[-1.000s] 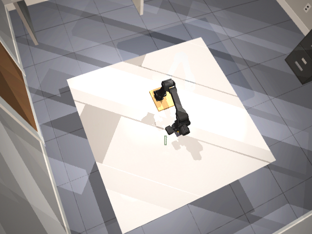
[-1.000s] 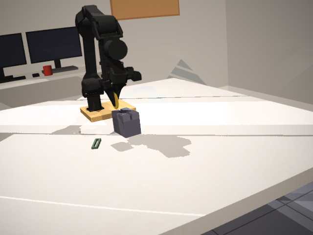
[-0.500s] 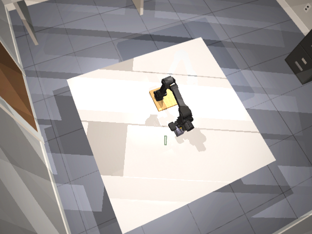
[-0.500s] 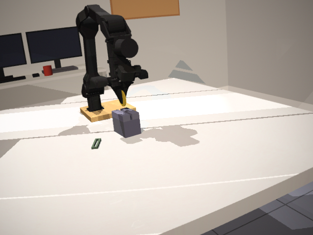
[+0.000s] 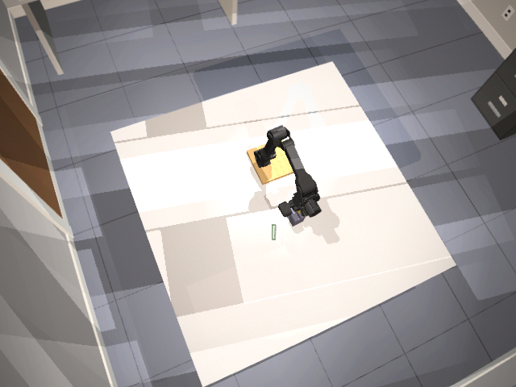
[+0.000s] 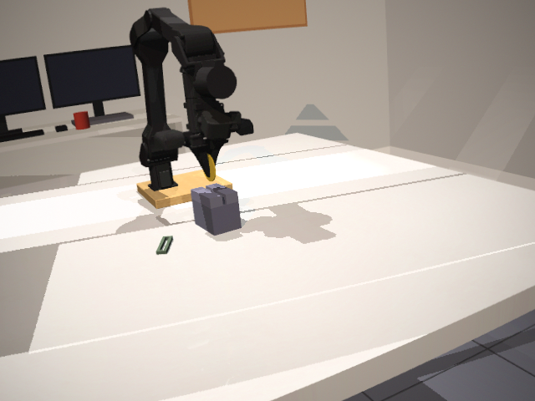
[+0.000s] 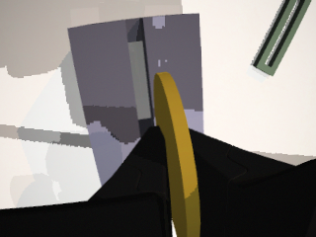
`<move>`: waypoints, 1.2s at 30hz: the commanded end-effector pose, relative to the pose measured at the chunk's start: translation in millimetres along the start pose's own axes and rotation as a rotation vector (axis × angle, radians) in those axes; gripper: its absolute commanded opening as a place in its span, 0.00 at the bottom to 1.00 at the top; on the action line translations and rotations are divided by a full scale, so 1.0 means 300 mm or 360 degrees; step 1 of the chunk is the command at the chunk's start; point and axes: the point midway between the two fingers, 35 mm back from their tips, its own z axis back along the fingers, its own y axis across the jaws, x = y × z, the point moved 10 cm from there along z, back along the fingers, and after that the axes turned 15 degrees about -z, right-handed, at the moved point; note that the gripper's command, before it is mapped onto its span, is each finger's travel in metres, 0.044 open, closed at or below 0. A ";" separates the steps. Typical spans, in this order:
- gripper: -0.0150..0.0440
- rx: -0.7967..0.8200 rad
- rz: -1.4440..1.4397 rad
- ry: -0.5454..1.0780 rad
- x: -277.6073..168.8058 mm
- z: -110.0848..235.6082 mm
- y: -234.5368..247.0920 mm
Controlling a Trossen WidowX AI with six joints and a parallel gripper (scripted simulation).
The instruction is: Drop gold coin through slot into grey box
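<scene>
The gold coin [image 5: 299,212] [image 6: 211,169] [image 7: 181,153] is upright on edge between the fingertips of my gripper [image 6: 209,161] [image 7: 163,136], which is shut on it. Its lower edge hangs a little above the closed grey box [image 5: 296,218] [image 6: 221,216] [image 7: 101,74]. In the wrist view the coin's leading edge appears just right of the lid's slot [image 7: 140,84], at a slight angle to it. Whether it lines up with the slot is hard to tell. The dark-green holder [image 5: 273,239] [image 6: 161,252] [image 7: 282,48] is empty and lies apart from the box.
The arm's base stands on a wooden board [image 5: 276,175] [image 6: 186,198] behind the box on the large pale table [image 5: 333,258] [image 6: 302,319]. Behind the table in the exterior view are two monitors [image 6: 93,78] and a red cup [image 6: 81,120].
</scene>
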 end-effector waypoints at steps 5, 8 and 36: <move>0.25 0.0002 -0.0002 0.0001 -0.012 0.000 0.012; 0.25 0.0002 -0.0009 0.0001 -0.016 0.000 0.018; 0.25 0.0000 -0.0008 0.0003 -0.013 -0.031 0.014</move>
